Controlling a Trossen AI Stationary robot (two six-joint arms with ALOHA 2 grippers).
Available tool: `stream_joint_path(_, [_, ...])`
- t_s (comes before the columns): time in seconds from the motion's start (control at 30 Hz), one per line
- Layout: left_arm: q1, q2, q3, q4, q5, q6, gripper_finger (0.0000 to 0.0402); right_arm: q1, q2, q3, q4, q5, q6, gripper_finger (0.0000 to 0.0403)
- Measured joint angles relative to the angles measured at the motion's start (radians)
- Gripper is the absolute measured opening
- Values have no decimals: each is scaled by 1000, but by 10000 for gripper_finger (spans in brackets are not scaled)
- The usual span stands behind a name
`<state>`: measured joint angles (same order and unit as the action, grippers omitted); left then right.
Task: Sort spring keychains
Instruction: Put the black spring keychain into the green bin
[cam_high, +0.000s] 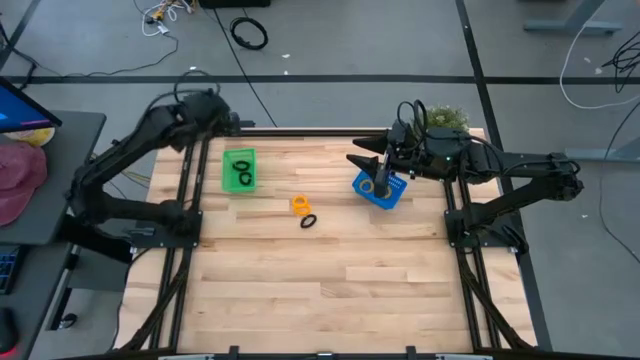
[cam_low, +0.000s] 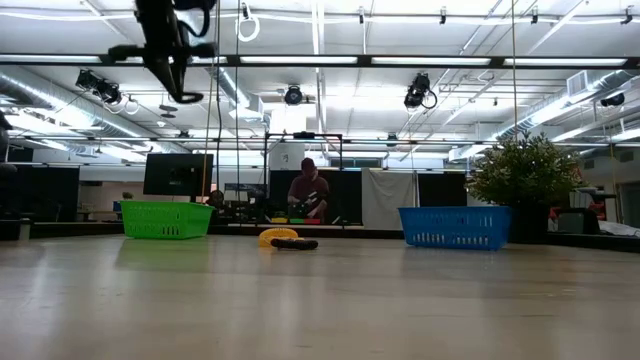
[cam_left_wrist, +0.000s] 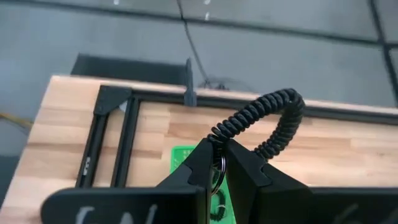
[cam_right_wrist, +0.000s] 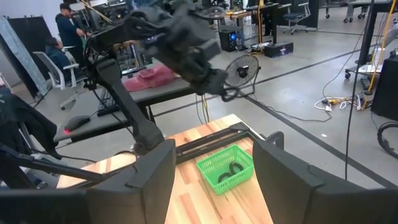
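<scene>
Black spring keychain (cam_left_wrist: 264, 127) is clamped in the closed left tool (cam_left_wrist: 217, 163), high above the green basket (cam_high: 239, 168). Lower it over the basket centre before releasing. Right tool (cam_right_wrist: 211, 171) hangs open over the blue basket (cam_high: 380, 190).

arms: my two (cam_high: 130, 165) (cam_high: 520, 175) are dark, jointed, cable-draped
fingers: mine (cam_left_wrist: 245, 168) are flat, black, wedge-shaped
wrist plate: pale lettering, unreadable
</scene>
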<state>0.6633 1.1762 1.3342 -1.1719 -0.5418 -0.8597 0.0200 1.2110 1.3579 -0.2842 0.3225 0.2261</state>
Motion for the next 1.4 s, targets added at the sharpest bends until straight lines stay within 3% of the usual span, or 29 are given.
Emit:
stream_joint_path(0.13, [86, 62, 0, 9, 113, 61, 36, 0, 0, 0, 3, 0, 0, 217])
stream_joint_path(0.33, [127, 169, 0, -5, 218, 131, 36, 0, 0, 0, 3, 0, 1, 217])
stream_joint_path(0.67, [125, 315, 0, -55, 259, 150, 36, 0, 0, 0, 6, 0, -4, 217])
stream_joint_path(0.9, [132, 345, -4, -60, 287, 165, 36, 0, 0, 0, 6, 0, -7, 217])
stream_joint_path(1.2, [156, 315, -289, 102, 428, 112, 34, 0, 0, 0, 7, -1, -19, 217])
stream_joint_path(1.4, [156, 313, -415, 252, 497, 83, 36, 0, 0, 0, 8, 0, -19, 217])
